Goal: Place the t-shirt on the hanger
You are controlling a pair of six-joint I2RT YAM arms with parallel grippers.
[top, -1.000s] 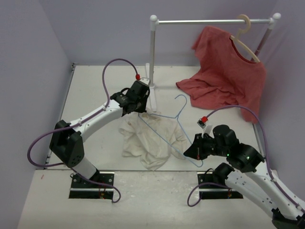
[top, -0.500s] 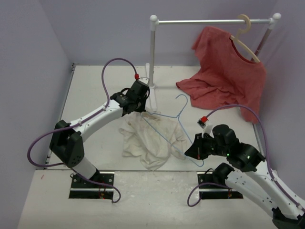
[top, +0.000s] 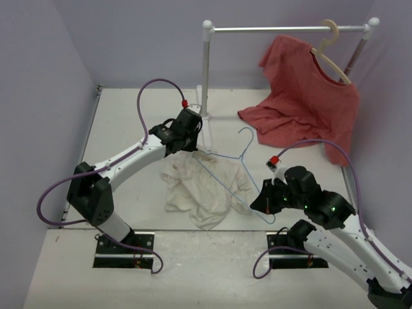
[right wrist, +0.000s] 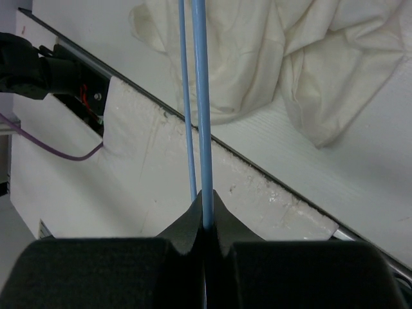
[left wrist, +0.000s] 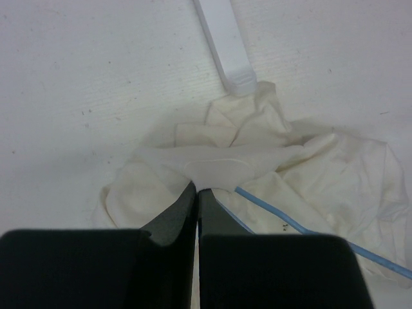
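Two arms are working over a white matte table (top: 129, 116); two shirts, two hangers and one rack are on or above it. Nearest, at about 5 o'clock in the top view, the right gripper (top: 261, 205) is pinching the lower corner of the hanger (top: 244, 153); in the right wrist view its black fingers (right wrist: 183, 225) are pressing together around one thin light-blue wire (right wrist: 201, 96), with a second strand running just beside it. The hanger is a slim wire triangle with a small hook pointing toward 12 o'clock; it is held in the air above the t-shirt (top: 199, 190), which is sitting near the table's middle, a cream-white, soft, heavily wrinkled heap (right wrist: 270, 51). At the heap's 11 o'clock edge the left gripper (top: 187, 147) is clamping a fold of that cloth; in the left wrist view the two dark jaws are meeting at the tip (left wrist: 196, 188) with fabric (left wrist: 244, 154) bunching beyond them and the blue wire (left wrist: 322, 230) slanting off toward 4 o'clock. Farther back, at 12 o'clock, a white post (top: 206, 84) is carrying a horizontal rail (top: 283, 28); at 1 o'clock a thick beige hanger (top: 331, 51) is hooking over that rail, and a red t-shirt (top: 309, 96) is draping from it down onto the table.
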